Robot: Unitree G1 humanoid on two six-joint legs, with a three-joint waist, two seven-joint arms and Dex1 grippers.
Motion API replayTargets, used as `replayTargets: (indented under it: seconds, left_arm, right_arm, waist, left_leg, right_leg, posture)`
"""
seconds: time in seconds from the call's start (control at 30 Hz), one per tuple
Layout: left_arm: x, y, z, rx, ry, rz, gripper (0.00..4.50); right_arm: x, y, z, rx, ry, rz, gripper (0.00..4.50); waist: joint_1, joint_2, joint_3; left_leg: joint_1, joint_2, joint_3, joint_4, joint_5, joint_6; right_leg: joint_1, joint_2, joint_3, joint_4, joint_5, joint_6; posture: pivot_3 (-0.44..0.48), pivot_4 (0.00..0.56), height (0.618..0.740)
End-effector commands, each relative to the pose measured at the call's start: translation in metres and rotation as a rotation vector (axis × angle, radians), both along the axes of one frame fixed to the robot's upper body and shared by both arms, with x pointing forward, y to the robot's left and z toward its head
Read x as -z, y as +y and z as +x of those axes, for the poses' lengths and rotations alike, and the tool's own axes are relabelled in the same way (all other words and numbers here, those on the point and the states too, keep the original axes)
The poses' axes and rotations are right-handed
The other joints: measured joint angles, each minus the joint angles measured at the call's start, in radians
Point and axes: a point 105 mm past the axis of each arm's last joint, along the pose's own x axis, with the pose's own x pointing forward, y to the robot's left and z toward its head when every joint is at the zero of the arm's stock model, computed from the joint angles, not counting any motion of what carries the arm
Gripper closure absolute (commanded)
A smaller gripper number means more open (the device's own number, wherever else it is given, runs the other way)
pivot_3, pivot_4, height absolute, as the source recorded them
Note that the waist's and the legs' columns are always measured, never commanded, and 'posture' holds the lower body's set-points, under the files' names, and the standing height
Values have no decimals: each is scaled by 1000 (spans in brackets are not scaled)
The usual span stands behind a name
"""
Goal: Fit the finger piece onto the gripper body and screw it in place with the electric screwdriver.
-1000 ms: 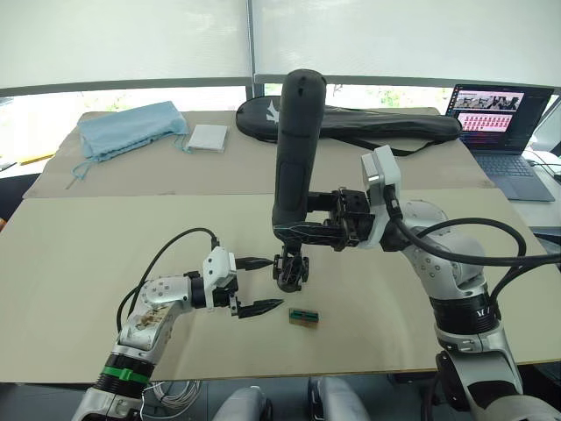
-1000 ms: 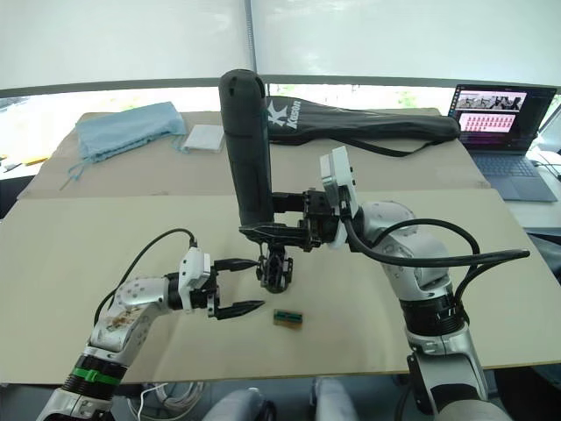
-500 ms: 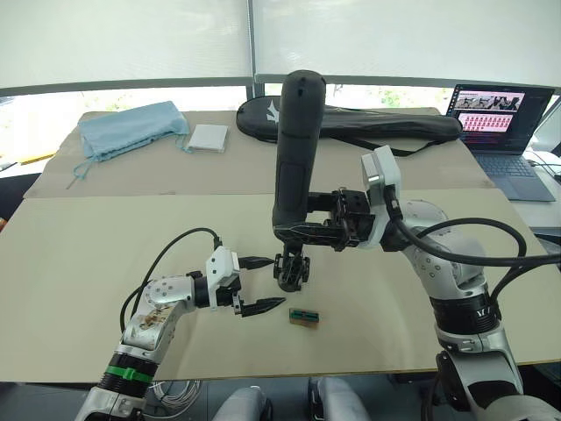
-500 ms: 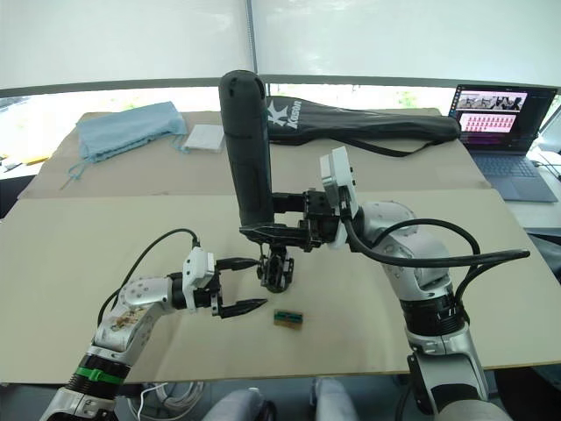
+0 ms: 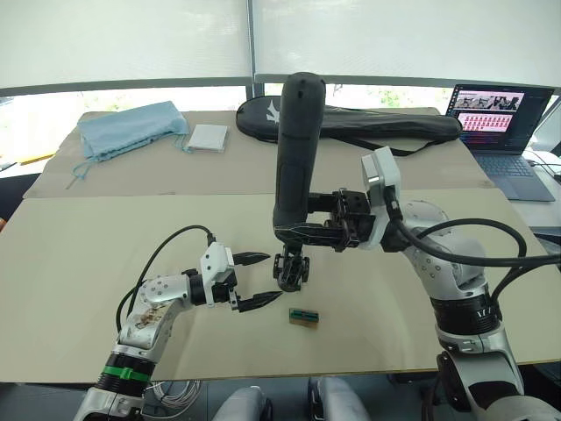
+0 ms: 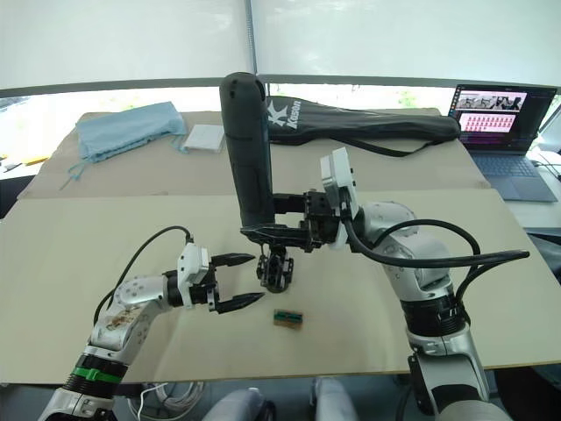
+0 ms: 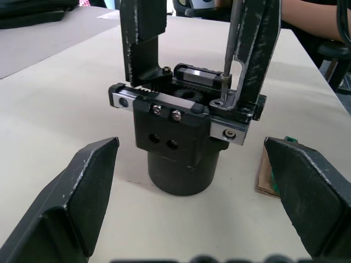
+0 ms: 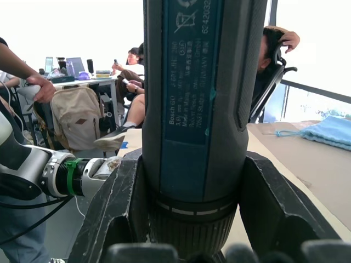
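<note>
An office or shared lab workspace: a long beige table runs beneath wide windows with white roller blinds, an open laptop sits at the table's far right corner, and seated people work at desks beside a tan backpack.

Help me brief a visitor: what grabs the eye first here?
The tall black electric screwdriver stands upright mid-table, clamped in the right gripper, its bit down on the gripper body. The left gripper sits open beside that body, with a small green-brown box nearby.
</note>
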Motion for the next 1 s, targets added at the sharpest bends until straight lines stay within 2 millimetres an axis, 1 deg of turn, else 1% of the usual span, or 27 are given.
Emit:
replayTargets:
  seconds: [0.03,0.4,1.0]
  left_arm:
    - [-4,2,2,-3,-14,-14,0]
    - [1,-3,4,6,-16,0,0]
    - [1,-12,7,18,-18,-15,0]
  right_arm:
    - [-13,0,-10,-25,-84,24,2598]
    - [-13,0,-8,-11,-92,23,2598]
    - [-10,3,-11,-20,-93,15,2598]
  waist:
    - [0,0,0]
    - [0,0,0]
    - [0,0,0]
  left_leg:
    - [0,0,0,0,0,0]
    - [0,0,0,0,0,0]
    - [0,0,0,0,0,0]
  right_leg:
    - [0,0,0,0,0,0]
    - [0,0,0,0,0,0]
    - [0,0,0,0,0,0]
  posture:
    - [0,150,740]
    - [0,150,740]
    - [0,150,740]
